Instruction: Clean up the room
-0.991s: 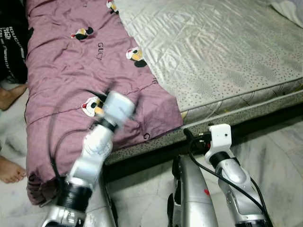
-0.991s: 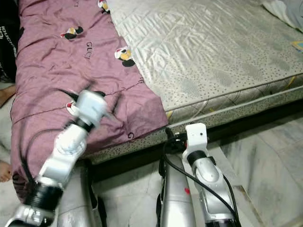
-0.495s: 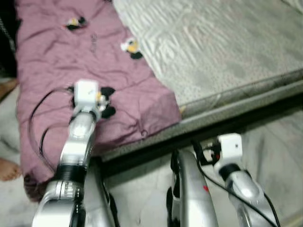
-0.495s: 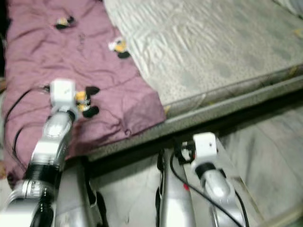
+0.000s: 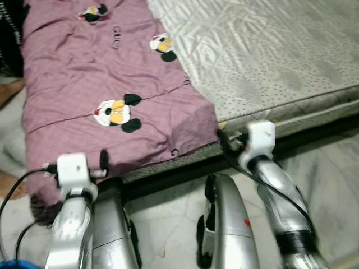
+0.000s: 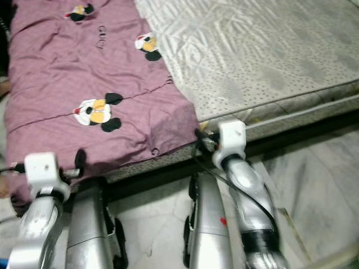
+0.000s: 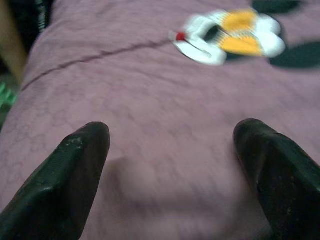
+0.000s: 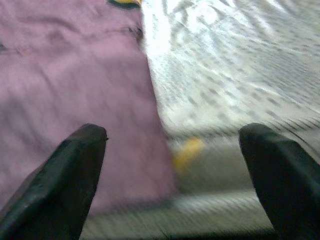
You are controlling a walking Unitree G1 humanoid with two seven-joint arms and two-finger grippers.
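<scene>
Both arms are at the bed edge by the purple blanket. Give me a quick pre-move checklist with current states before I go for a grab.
1. Left gripper open: ok, its fingers stand wide apart over the purple blanket.
2. Right gripper open: ok, fingers apart and nothing between them.
3. Right gripper lined up on the blanket's corner: ok, it faces where the blanket meets the bare mattress.
4. Left gripper touching the blanket: cannot tell, the wrist view is blurred.
5. Blanket hanging free over the bed's near edge: ok, it drapes down on the left.
6. Person's foot beside the bed, left of the blanket: not ok, keep the left arm away from it.
</scene>
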